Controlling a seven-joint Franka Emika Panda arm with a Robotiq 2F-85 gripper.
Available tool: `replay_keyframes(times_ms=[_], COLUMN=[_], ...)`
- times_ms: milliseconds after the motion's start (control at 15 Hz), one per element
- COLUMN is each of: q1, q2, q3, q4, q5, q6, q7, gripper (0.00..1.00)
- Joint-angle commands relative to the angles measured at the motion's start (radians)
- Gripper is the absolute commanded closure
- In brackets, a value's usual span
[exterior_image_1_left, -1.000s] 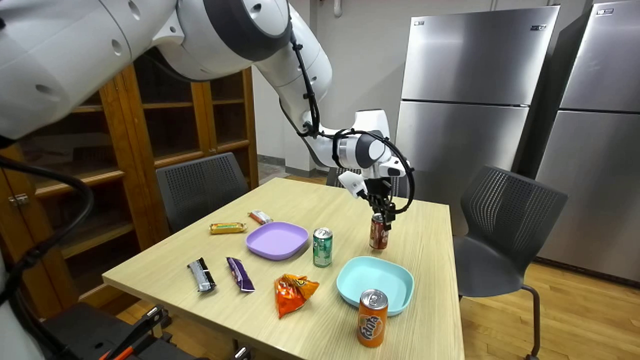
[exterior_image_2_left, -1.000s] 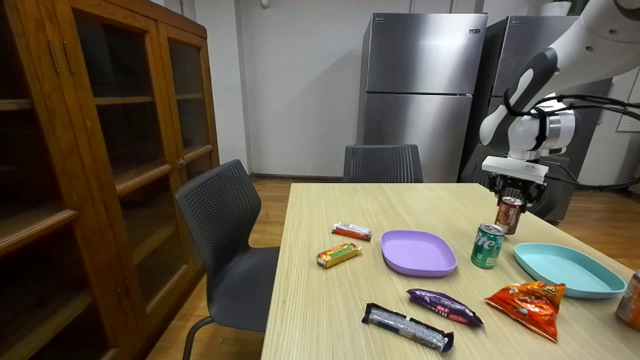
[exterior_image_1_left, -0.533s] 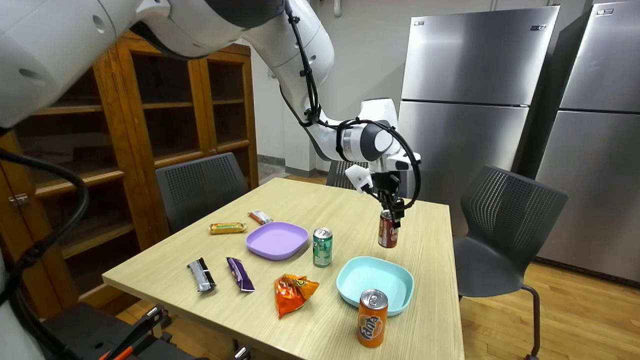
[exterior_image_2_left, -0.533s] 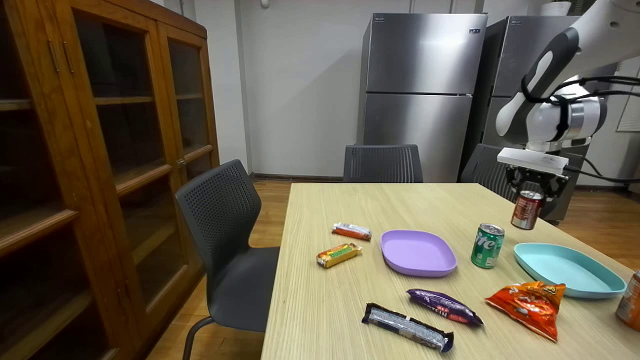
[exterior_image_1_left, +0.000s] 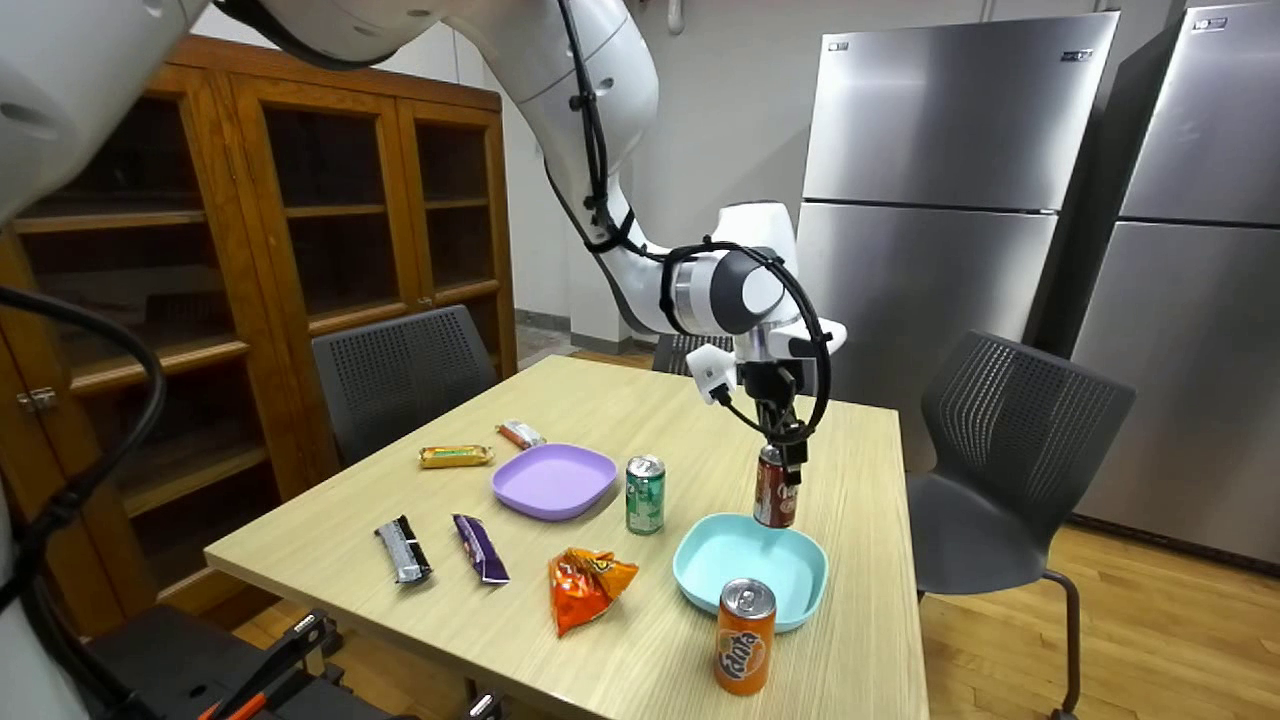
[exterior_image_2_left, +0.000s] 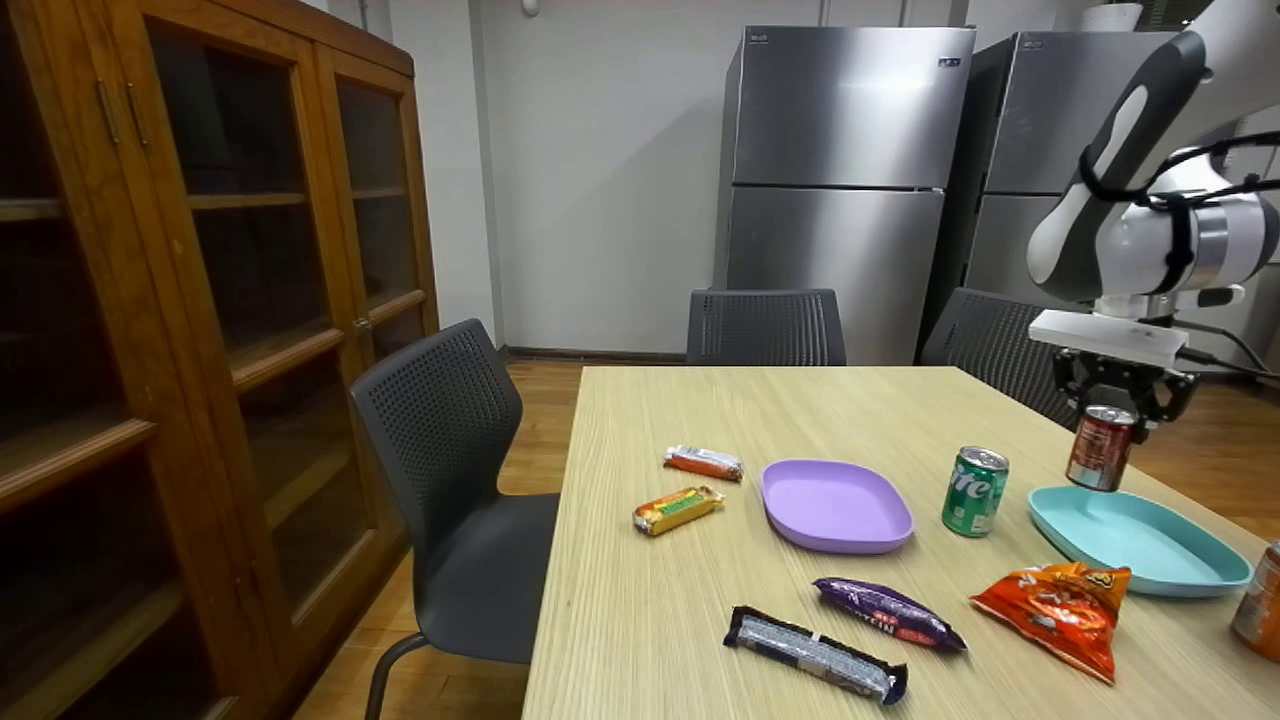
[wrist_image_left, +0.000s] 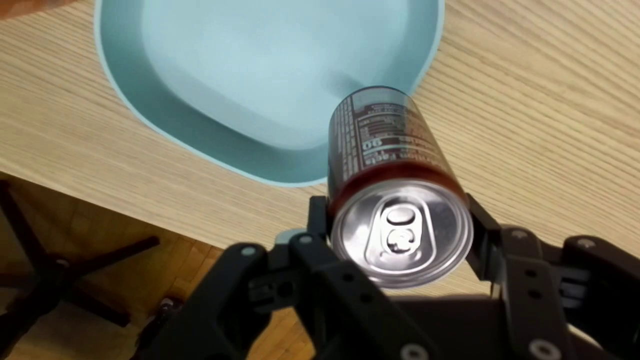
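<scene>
While the gripper is pointing down over the table, its two fingers are clamping a dark red can from opposite sides. They are gripping it just beneath the silver lid, probably because so high a hold is keeping the base clear of the fingers. The dark red can is hanging roughly upright at the rim of a light-blue plate, its lower end overlapping that rim in the wrist view (whether the two are touching, I cannot tell).

In both exterior views a green Sprite can is standing between the light-blue plate and a purple plate, while an orange Fanta can is standing just beside the light-blue plate, roughly opposite the dark red can. Near them an orange snack bag is resting on the table. A purple-wrapped bar and a black-and-silver bar are lying near each other, and a yellow bar and a red-and-white bar are lying near the purple plate. The Sprite and the Fanta are standing on flat bases; the bars are lying down, presumably because their slim shapes are offering nothing steady to stand on.
</scene>
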Motion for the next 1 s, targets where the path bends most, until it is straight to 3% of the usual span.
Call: replay_keyframes(times_ms=[0,333,933], q1=[0.028,0.031,0.014], q2=[-0.083,-0.101,-0.053], q3=[-0.036,-0.063,-0.053], q4=[-0.118,-0.164,-0.123], q5=[-0.023,-0.030,-0.019], q6=[0.027,0.021,0.006], q7=[0.049,0.071,0.081], gripper=[0.62,0.62,0.62])
